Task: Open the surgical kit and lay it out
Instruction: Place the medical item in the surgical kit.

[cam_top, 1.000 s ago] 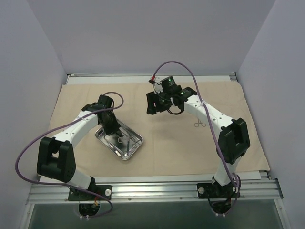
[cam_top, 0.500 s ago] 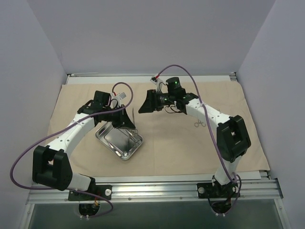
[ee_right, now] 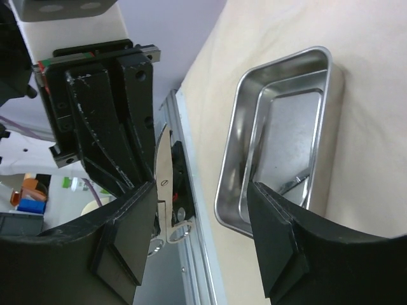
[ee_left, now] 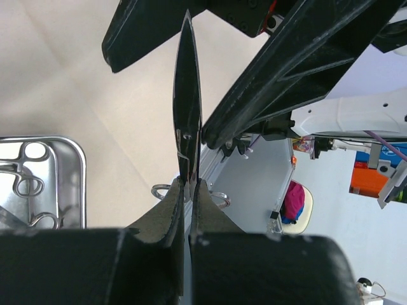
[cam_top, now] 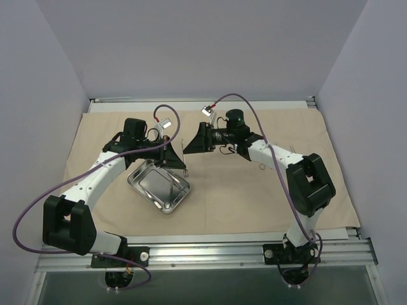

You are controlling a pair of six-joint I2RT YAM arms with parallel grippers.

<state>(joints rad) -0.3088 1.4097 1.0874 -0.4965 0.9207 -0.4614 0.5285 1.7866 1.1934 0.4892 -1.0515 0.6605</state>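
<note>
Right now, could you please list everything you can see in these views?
cloth: one, beige, spread flat over the table.
tray: one, shiny steel, on the cloth left of centre.
tray instruments: count unclear, silver, ring handles showing inside the tray.
scissors: one, silver, clamped in the left gripper with the blades pointing at the right gripper.
loose instrument: one, silver, on the cloth beside the right arm, partly hidden.
rails: aluminium, along the table's near edge.
left gripper: one, black, shut on the scissors, above the tray's far edge.
right gripper: one, black, open and holding nothing, facing the left gripper.
</note>
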